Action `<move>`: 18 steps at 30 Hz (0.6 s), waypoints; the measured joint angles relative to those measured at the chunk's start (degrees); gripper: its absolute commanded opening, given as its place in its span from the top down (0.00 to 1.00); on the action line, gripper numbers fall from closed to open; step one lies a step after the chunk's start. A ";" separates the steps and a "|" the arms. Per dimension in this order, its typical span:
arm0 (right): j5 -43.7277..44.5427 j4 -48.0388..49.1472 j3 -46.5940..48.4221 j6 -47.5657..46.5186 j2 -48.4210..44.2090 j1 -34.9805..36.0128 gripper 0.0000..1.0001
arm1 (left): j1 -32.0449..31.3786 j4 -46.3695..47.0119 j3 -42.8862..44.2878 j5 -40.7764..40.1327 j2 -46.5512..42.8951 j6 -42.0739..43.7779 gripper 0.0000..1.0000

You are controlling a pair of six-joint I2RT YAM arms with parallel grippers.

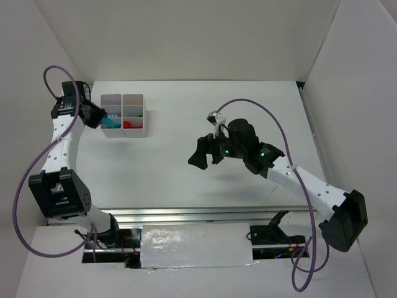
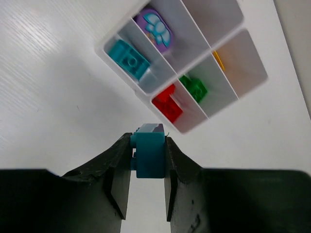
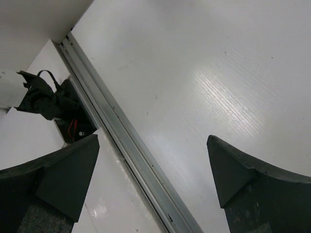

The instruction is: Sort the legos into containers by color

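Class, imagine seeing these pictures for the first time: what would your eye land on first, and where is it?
First, the teal plastic lego brick clamped in the left gripper, beside the white divided plastic tray on the far left. Then the tray's colours: teal piece, purple oval, red piece, green piece, each in its own compartment. The right gripper hangs wide open and empty.

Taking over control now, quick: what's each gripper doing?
Left gripper: shut on a teal lego.
Right gripper: open, nothing between its fingers.
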 measured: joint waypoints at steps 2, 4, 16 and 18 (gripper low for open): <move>0.44 -0.17 -0.17 0.22 -1.46 0.00 0.00 | 1.09 -0.70 2.60 -3.10 4.09 -1.31 1.00; 0.74 -0.31 -0.92 0.39 -2.78 0.00 0.00 | 1.84 -1.53 5.70 -4.76 8.55 -2.60 1.00; 0.90 -2.38 -5.11 0.46 -8.04 0.00 0.00 | 2.71 0.33 10.82 -2.71 20.31 -8.26 0.94; 0.87 -2.78 -5.14 0.24 -8.37 0.00 0.00 | 2.73 1.92 10.05 -1.99 20.33 -9.07 0.93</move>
